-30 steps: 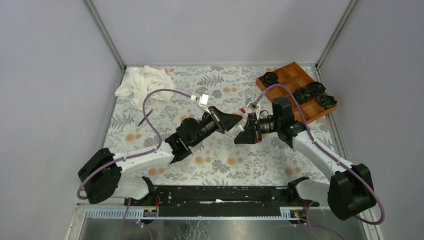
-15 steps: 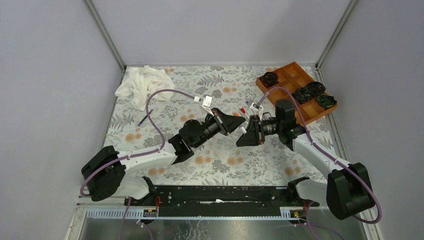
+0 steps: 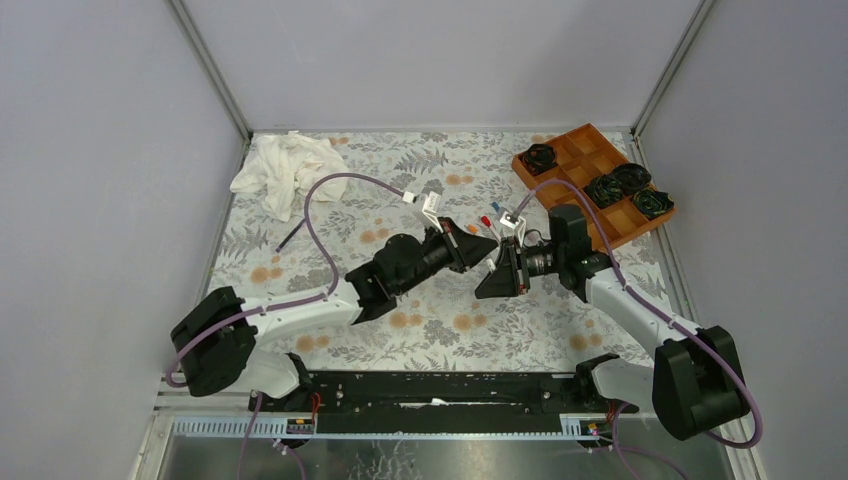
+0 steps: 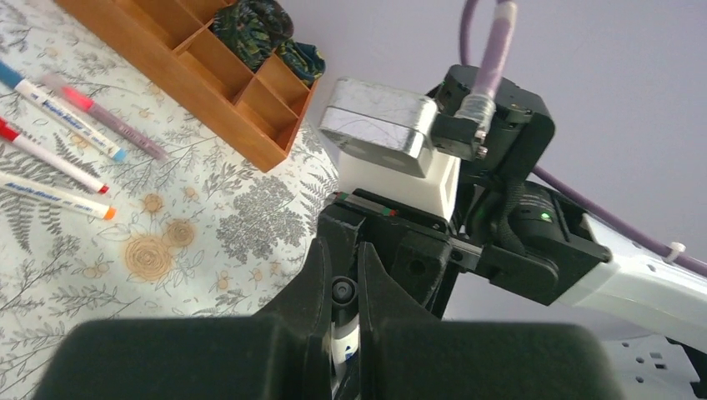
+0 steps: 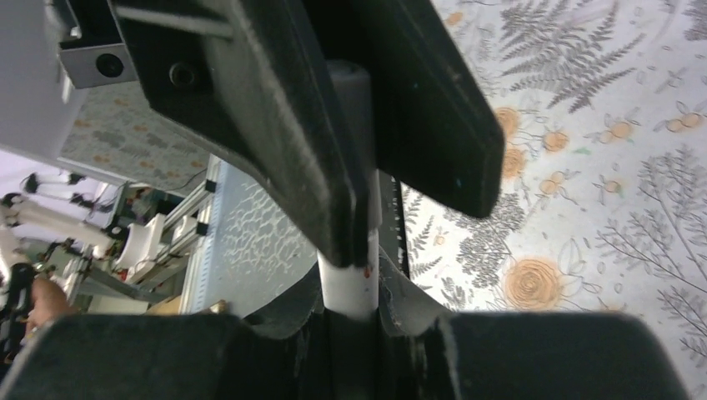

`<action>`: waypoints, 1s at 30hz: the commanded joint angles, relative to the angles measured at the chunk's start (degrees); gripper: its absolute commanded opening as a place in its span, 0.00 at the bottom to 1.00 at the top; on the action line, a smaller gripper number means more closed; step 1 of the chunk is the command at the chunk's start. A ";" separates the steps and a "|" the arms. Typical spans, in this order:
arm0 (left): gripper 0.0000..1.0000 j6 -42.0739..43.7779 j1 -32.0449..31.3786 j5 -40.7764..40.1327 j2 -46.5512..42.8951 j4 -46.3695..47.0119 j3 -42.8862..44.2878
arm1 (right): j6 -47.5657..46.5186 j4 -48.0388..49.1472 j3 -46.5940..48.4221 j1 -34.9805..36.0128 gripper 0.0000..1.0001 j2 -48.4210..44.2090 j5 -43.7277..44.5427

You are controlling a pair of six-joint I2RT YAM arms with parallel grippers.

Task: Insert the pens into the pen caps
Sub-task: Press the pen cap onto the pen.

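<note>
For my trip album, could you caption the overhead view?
Left hand and right hand meet, both pinching one white pen above the floral tablecloth, wooden tray at far right.

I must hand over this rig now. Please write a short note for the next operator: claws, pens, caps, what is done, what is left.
Left claw: shut on a dark piece.
Right claw: shut on a white pen whose far end runs between the left fingers.
Four loose pens lie near the wooden tray; a dark pen lies alone at the left.
Done: unclear, the join is hidden.
Left: finish this capping, then the loose pens.
</note>
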 commanded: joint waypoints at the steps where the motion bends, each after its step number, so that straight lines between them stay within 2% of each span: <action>1: 0.00 3.43 -11.63 26.22 3.76 -9.50 -0.32 | 11.48 24.26 2.89 -1.43 0.00 0.58 4.57; 3: 0.00 1.10 -11.63 31.35 4.57 -2.77 -2.60 | 15.97 29.67 1.46 -2.46 0.00 0.70 3.42; 5: 0.00 -2.07 -11.63 34.62 5.37 3.07 -4.56 | 23.30 39.84 -0.87 -3.65 0.00 0.96 1.87; 7: 0.00 -4.51 -11.21 35.88 5.60 4.76 -6.35 | 23.49 40.55 -1.07 -3.99 0.00 0.40 2.01; 11: 0.00 -1.45 -10.36 37.19 2.38 -5.85 -6.84 | 13.80 26.34 1.98 -4.83 0.00 -0.13 4.83; 14: 0.00 2.96 -10.42 38.60 -0.66 -13.49 -5.84 | 16.44 29.99 1.21 -5.19 0.00 0.21 4.18; 17: 0.00 1.23 -9.18 38.65 -1.30 -11.13 -6.94 | 17.04 31.26 0.57 -5.19 0.00 0.20 3.37; 20: 0.00 -4.42 -6.02 34.20 -1.72 -6.00 -9.27 | 9.70 22.16 2.38 -4.97 0.00 -0.80 5.05; 22: 0.00 -5.24 -5.23 29.12 -2.41 -6.92 -8.70 | 6.95 18.38 3.05 -4.94 0.00 -0.84 5.94; 24: 0.00 -3.23 -5.72 25.12 -1.48 -11.43 -4.67 | 6.56 17.75 3.07 -4.66 0.00 -0.48 5.89; 26: 0.00 0.82 -7.30 18.40 0.17 -23.26 2.32 | 5.76 17.02 3.30 -3.77 0.00 -0.19 5.22; 27: 0.00 1.95 -7.69 15.64 0.87 -26.00 4.88 | 4.84 16.15 3.55 -3.15 0.00 -0.02 4.59; 30: 0.00 1.17 -7.12 13.47 1.04 -21.69 5.56 | 2.77 15.20 3.60 -1.85 0.00 -0.42 2.48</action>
